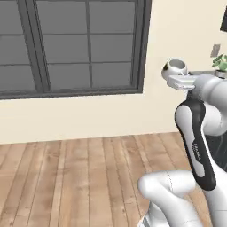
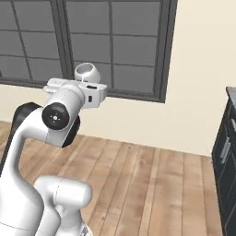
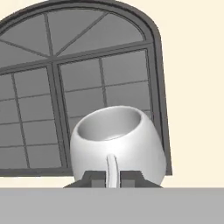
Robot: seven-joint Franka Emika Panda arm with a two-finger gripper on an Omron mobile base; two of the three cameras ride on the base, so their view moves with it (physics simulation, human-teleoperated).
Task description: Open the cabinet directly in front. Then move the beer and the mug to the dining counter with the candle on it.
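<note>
A dark-framed arched window (image 3: 78, 87) filled the cream wall (image 1: 186, 31) above a wood plank floor (image 1: 66, 177). The raised gripper (image 3: 113, 178) was clamped shut on the handle of the mug (image 3: 117, 144), a rounded, glossy white cup held upright in the air, its mouth facing up and its handle toward the hand.

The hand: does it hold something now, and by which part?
The hand holds the white mug by its handle, with the fingers closed on both sides of it.
</note>
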